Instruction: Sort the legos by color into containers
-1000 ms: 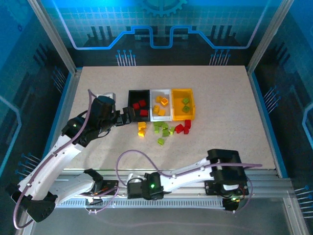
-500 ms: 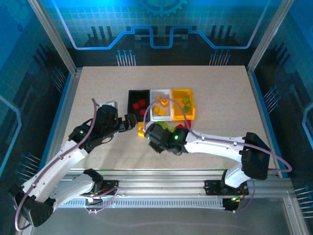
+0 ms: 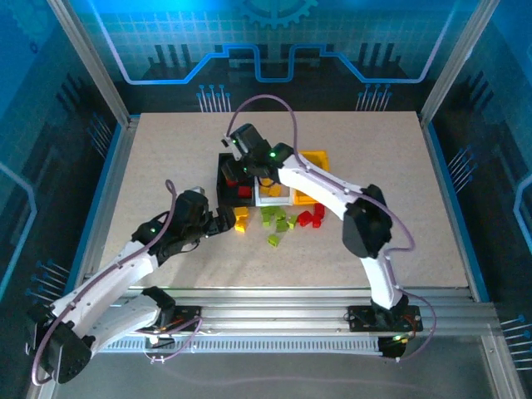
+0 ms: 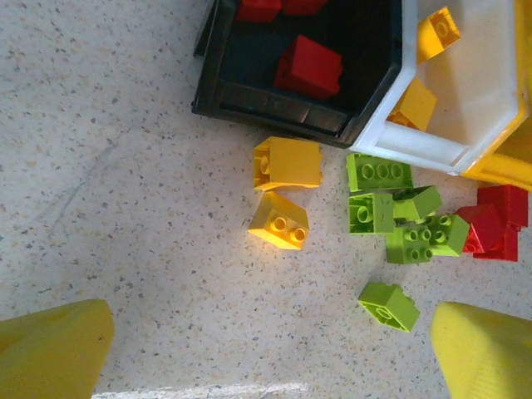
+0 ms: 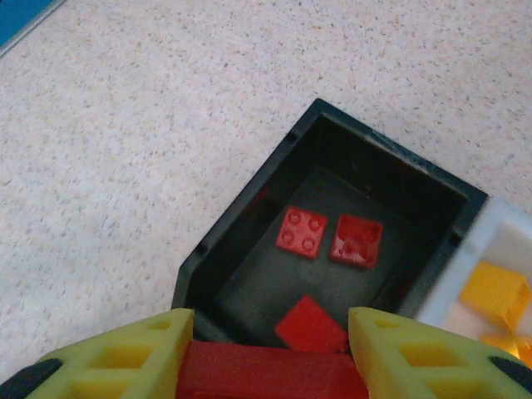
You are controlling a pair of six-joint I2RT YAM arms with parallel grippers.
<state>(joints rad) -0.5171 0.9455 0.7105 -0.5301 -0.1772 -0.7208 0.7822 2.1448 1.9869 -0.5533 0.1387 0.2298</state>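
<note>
Now right gripper had swung far over black bin, clamping a smooth red brick; left gripper gaped empty.

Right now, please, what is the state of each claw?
Left claw: open, holding nothing.
Right claw: closed on a red lego, above the black bin.

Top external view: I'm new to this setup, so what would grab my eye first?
The right gripper reaches over the black bin with a red brick clamped in it. Nearer the bases, the left gripper hangs open above loose yellow bricks and green bricks on the table.
</note>
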